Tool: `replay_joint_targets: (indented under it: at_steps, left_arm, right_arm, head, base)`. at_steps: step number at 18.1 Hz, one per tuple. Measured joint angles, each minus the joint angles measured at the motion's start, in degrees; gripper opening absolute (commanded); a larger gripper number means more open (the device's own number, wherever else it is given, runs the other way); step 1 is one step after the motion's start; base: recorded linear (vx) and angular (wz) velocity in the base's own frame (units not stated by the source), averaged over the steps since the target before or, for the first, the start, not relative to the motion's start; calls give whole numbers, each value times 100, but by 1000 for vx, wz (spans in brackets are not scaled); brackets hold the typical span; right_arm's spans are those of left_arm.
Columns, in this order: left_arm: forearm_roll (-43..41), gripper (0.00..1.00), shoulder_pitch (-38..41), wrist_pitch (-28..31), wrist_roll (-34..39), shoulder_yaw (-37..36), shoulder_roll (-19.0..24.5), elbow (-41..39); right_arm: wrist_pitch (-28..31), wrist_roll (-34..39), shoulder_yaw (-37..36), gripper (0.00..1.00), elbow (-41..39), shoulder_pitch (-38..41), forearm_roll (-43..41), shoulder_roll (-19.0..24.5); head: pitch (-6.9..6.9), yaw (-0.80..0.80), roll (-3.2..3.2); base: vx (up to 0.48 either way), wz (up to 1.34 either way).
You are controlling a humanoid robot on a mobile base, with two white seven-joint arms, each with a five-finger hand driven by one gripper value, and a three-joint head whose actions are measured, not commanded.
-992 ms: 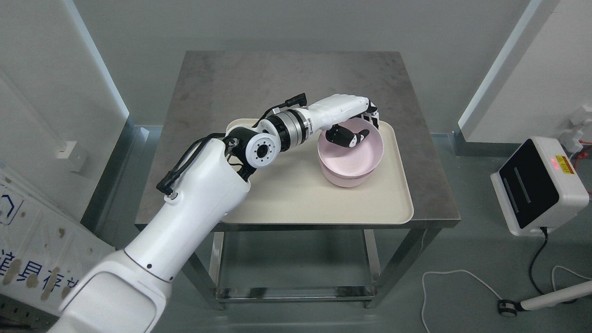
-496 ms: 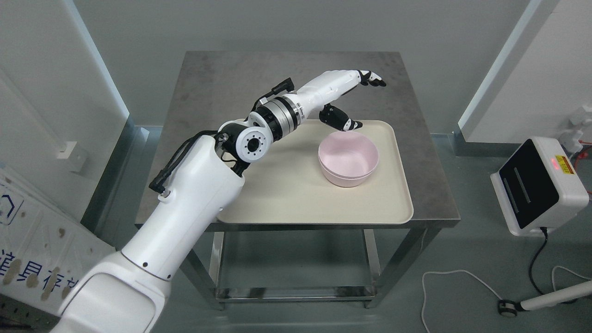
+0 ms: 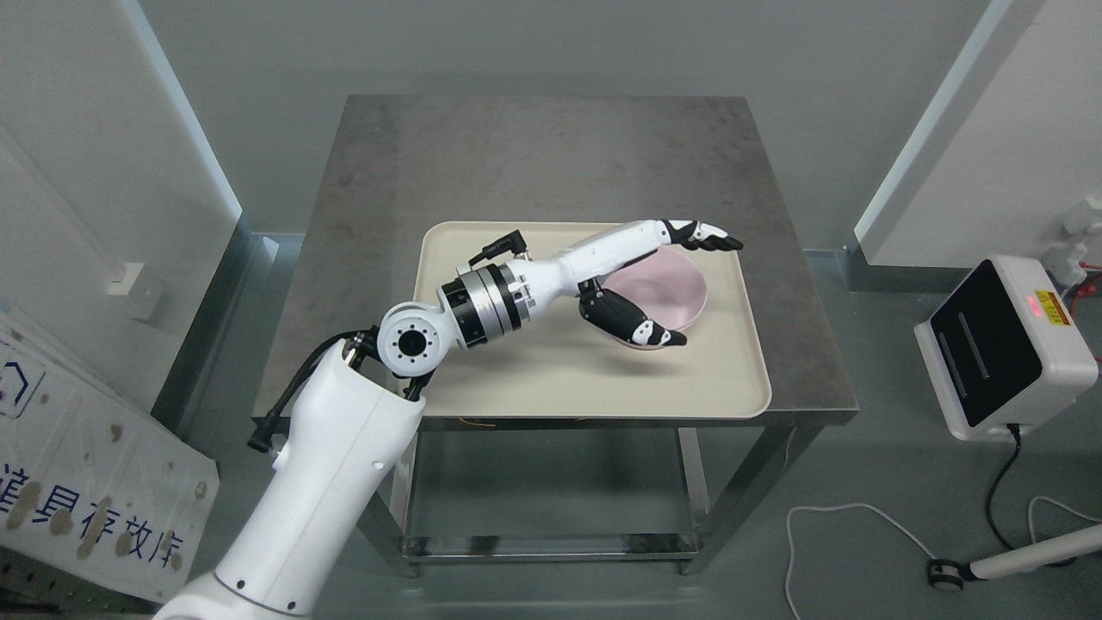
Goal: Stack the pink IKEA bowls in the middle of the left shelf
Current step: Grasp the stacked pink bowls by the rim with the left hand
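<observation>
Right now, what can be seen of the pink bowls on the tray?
The pink bowls look like smooth matte plastic, pale pink, round, sitting upright and nested as one stack on the right half of the cream tray. Where one bowl ends and the other begins cannot be made out from here. The left hand spans them with fingers spread, the long fingers over the far rim and the thumb across the near side; whether it touches them is unclear.

Square grey metal table (image 3: 482,164) with mottled top stands on a grey-green smooth floor (image 3: 861,560), against a pale grey wall (image 3: 551,43). White panel walls flank both sides. White box-shaped device with black front (image 3: 1003,344) sits on floor at right, red light lit. White cable (image 3: 861,512) loops nearby. Even, diffuse lighting.
</observation>
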Motion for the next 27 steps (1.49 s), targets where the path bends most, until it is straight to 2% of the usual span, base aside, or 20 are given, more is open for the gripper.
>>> replay_joint_targets:
  at_steps: [5, 10, 13, 16, 19, 21, 22, 27]
  left_arm:
    - [-1170, 71, 247, -121, -119, 69, -2, -342]
    - [-2379, 69, 179, 676, -150, 14, -3, -534]
    - [-2767, 55, 59, 1025, -175, -103, -4, -601]
    - [-2979, 41, 5, 1124, -415, -241, -4, -650]
    - [-3103, 16, -27, 1149, -605, -387, -4, -681]
    - [-3160, 4, -47, 1171, -623, -457, -5, -686]
    - [-3196, 0, -61, 1111, -614, -484, -4, -682]
    - [-3270, 0, -110, 728, -163, -481, -5, -637]
  right_arm:
    - [0, 25, 0, 100, 0, 0, 0, 0]
    - [0, 39, 0, 100, 0, 0, 0, 0]
    - [0, 41, 0, 100, 0, 0, 0, 0]
    - [0, 43, 0, 100, 0, 0, 0, 0]
    - [0, 43, 0, 100, 0, 0, 0, 0]
    - [0, 43, 0, 100, 0, 0, 0, 0]
    - [0, 44, 0, 100, 0, 0, 0, 0]
    - [0, 61, 0, 100, 0, 0, 0, 0]
  head:
    - [0, 0, 0]
    - [0, 0, 0]
    - [0, 0, 0]
    - [0, 0, 0]
    - [0, 0, 0]
    - [0, 0, 0]
    - [0, 0, 0]
    - [0, 0, 0]
  base:
    - [0, 0]
    - [0, 0]
    - [0, 0]
    - [0, 0]
    - [0, 0]
    - [0, 0]
    - [0, 0]
    - [0, 0]
